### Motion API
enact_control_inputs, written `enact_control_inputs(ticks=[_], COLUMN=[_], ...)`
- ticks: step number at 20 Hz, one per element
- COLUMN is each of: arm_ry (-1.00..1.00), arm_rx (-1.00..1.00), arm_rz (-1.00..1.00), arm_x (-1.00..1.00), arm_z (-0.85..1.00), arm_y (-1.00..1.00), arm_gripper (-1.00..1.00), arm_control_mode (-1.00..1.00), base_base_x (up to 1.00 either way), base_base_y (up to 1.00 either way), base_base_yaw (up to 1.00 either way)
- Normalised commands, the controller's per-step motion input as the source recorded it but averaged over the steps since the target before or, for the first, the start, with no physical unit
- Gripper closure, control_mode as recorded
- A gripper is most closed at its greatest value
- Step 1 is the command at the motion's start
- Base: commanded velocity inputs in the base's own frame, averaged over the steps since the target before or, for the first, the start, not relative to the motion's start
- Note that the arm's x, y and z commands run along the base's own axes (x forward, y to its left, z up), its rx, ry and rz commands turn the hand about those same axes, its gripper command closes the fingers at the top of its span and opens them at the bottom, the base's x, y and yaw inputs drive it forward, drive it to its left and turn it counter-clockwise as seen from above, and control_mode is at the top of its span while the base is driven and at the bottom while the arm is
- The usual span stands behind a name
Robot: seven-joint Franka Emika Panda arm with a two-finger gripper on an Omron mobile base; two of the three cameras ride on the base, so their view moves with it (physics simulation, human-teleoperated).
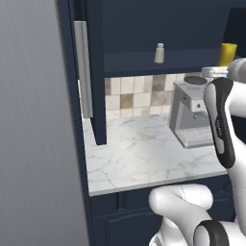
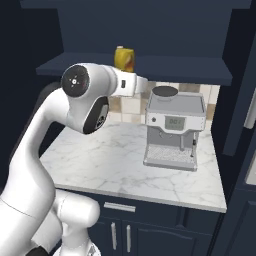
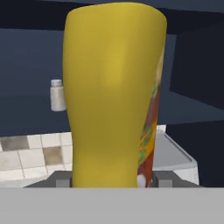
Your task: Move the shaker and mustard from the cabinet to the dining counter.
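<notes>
Hand view: the mustard (image 3: 114,94) stands close before the camera, a smooth yellow bottle, narrower at its waist and flaring toward the top, long axis upright, with a coloured label partly seen on its right side. Its base is cut off by the lower edge, and the fingertips are barely discernible as small grey blocks at either side of it, so the gripper (image 3: 113,181) appears to straddle the bottle; whether it presses on it cannot be told. Behind, the shaker (image 3: 57,95) stands upright on the cabinet (image 3: 26,57) shelf, a small pale cylinder with a narrower cap.

Left base view: the shaker (image 1: 159,53) stands alone on the navy shelf, well apart from the mustard (image 1: 227,54), which is partly hidden by the white arm. Below, a boxy grey coffee machine (image 1: 190,115) sits on the veined marble worktop (image 1: 139,153) against a tiled backsplash (image 1: 129,96).

Right base view: the mustard (image 2: 124,59) shows above the wrist, lower half hidden.
</notes>
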Motion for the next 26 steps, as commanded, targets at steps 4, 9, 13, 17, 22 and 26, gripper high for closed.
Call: enact_control_inputs(ticks=[4,9,13,17,22,26], arm_ry=[0.0,0.0,0.0,0.0,0.0,0.0], arm_rx=[0.05,0.0,0.0,0.0,0.0,0.0], arm_rz=[0.02,0.02,0.04,0.05,0.09,0.15], arm_x=[-0.22,-0.34,-0.39,-0.31,-0.22,-0.02], arm_z=[0.0,-0.08,-0.15,-0.09,-0.03,0.0], arm_y=[0.03,0.16,0.26,0.4,0.41,0.37], arm_gripper=[1.0,1.0,1.0,1.0,1.0,1.0], arm_control_mode=[-1.0,-1.0,-1.0,-1.0,-1.0,-1.0], base_base_x=[0.0,0.0,0.0,0.0,0.0,0.0], base_base_y=[0.0,0.0,0.0,0.0,0.0,0.0], base_base_yaw=[0.0,0.0,0.0,0.0,0.0,0.0])
